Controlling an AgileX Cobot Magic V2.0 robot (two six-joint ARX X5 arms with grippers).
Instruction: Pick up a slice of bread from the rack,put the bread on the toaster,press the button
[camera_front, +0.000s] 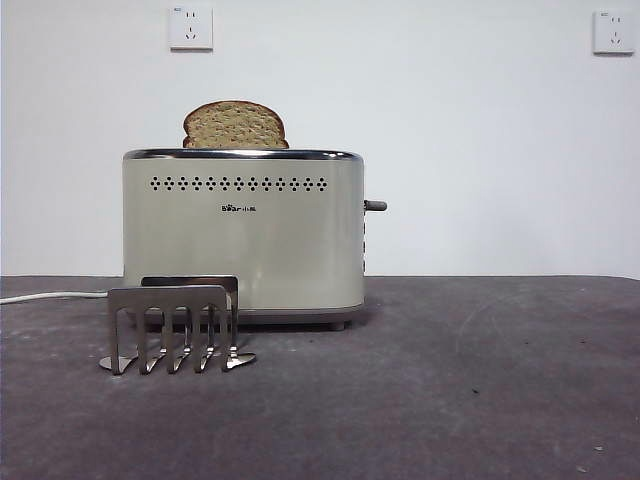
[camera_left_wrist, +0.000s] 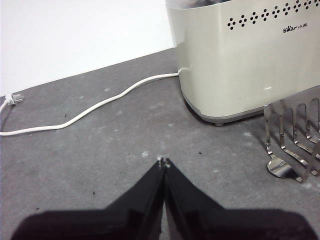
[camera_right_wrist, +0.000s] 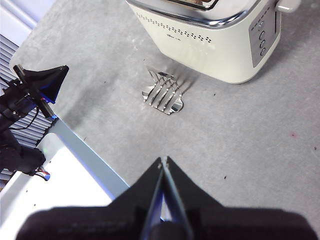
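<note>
A brown wholegrain bread slice (camera_front: 235, 126) stands in the boxy cream toaster (camera_front: 243, 232), grey metal rack (camera_front: 176, 331) in front of it, as the left gripper (camera_left_wrist: 163, 161) and right gripper (camera_right_wrist: 163, 161) hang with jaws closed, holding nothing.

The toaster (camera_front: 243, 235) is cream, with a chrome rim, a row of small dark vent holes and a small dark logo. The bread (camera_front: 235, 126) is speckled brown with a darker crust. The rack (camera_front: 180, 325) is grey brushed metal. The worktop (camera_front: 450, 390) is dark mottled grey; the wall behind is white. A white cord (camera_left_wrist: 95, 107) lies on it. Both claws are black.
</note>
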